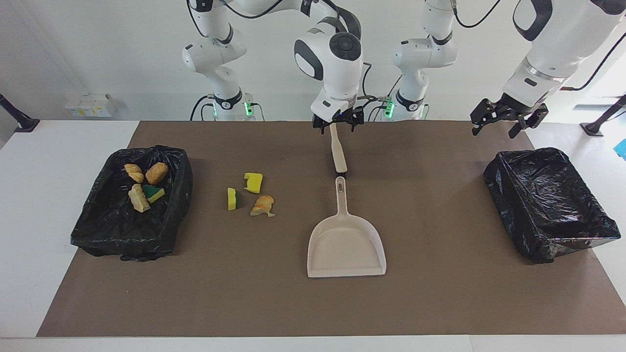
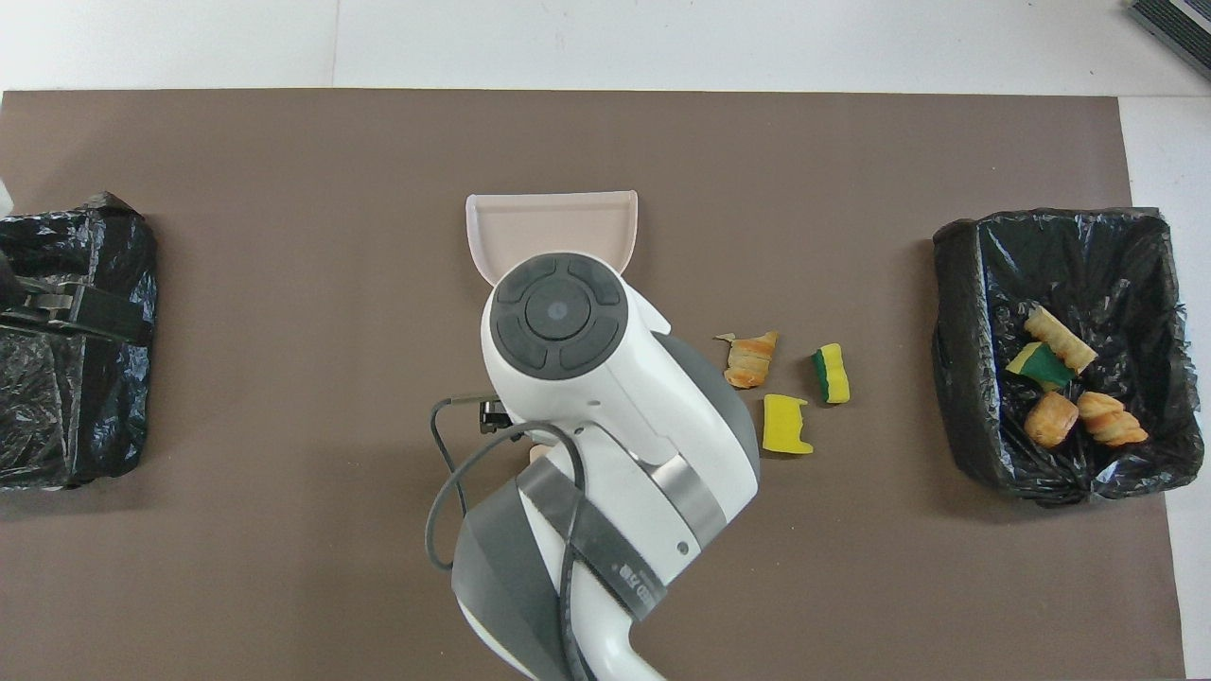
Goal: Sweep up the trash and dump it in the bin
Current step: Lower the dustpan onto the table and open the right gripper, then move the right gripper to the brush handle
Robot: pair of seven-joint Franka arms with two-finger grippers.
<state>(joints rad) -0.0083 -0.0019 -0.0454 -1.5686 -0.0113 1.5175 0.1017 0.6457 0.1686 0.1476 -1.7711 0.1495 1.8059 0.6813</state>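
Trash (image 1: pixel 253 182): three scraps lie beside the dustpan (image 1: pixel 346 244), four in the bin (image 1: pixel 98 234). Right gripper (image 1: pixel 337 122) hangs spread over the brush (image 1: pixel 338 154) handle, left gripper (image 1: pixel 508 117) waits spread above the empty bin (image 1: pixel 547 244); a skewed pinch could twist the brush, scattering scraps

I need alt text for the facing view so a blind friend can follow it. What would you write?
An open right gripper hangs over a beige brush lying on a brown mat beside a beige dustpan. Three trash scraps lie loose on the mat beside a black-lined bin holding four more. The open left gripper waits above a second lined bin.
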